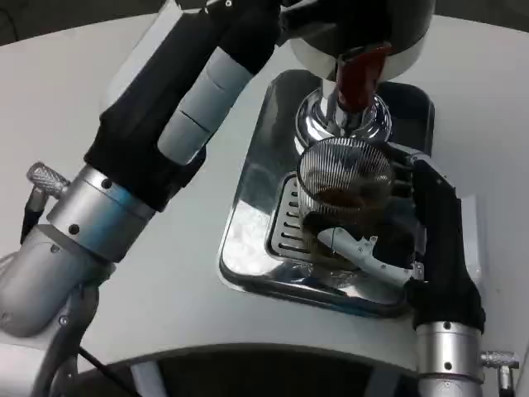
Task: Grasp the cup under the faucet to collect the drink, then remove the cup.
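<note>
White round table [207, 314] (dark floor [50, 21] beyond).

1. We are seeing the tray [248, 240] sitting on the table [165, 281], right of the table's middle and reaching toward its far edge.
2. The grate [285, 219] is lying in the tray, in its near half.
3. The cup [343, 203] is held up above the grate, directly under the faucet [345, 112].
4. The dispenser [364, 33] is rising behind the cup, at the tray's far end.
5. We are finding the right hand [413, 231] wrapping the cup from the right, its arm coming in from the table's near edge.
6. The left arm [157, 157] is crossing over the table's left side toward the dispenser.
</note>
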Motion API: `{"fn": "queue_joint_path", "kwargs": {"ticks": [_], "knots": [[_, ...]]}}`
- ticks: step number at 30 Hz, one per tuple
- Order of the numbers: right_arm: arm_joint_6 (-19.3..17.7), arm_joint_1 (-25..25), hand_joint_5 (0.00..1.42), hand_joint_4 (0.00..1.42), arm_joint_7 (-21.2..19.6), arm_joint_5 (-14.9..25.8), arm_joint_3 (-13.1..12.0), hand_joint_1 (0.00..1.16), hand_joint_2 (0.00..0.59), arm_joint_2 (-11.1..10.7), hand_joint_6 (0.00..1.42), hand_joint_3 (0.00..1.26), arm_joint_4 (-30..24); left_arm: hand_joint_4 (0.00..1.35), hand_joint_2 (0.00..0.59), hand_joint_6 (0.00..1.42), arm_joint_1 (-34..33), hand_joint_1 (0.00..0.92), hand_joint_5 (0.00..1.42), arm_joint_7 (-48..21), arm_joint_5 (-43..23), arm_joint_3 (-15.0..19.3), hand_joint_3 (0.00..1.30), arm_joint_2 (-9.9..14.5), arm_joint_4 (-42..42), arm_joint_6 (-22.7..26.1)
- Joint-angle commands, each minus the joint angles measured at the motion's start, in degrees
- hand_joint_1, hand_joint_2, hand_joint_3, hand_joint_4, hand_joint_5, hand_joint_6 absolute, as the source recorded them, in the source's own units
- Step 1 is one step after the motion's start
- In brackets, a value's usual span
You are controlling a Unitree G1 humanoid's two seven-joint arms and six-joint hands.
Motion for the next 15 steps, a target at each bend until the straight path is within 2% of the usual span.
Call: {"fn": "queue_joint_path", "kwargs": {"ticks": [1, 9, 15], "knots": [[-0.9, 2.4, 0.8, 0.73, 0.9, 0.4, 0.6, 0.97, 0.177, 0.5, 0.67, 0.63, -4.3, 0.18, 0.078, 0.16, 1.9, 0.0, 0.23, 0.6, 0.5, 0.9, 0.36, 1.0, -2.0, -0.5], [-0.6, 6.2, 0.8, 0.74, 3.0, 1.0, 1.0, 0.97, 0.177, 0.7, 0.69, 0.63, -10.1, 0.18, 0.075, 0.16, 3.8, 0.0, 0.23, 1.0, 0.6, 1.8, 0.36, 2.0, -3.6, -1.1], [0.1, 10.1, 0.81, 0.74, 5.7, 2.5, 1.2, 0.97, 0.177, 0.9, 0.69, 0.64, -16.6, 0.19, 0.073, 0.16, 5.1, 0.0, 0.23, 1.2, 1.0, 2.8, 0.36, 2.2, -4.0, -2.1]]}}
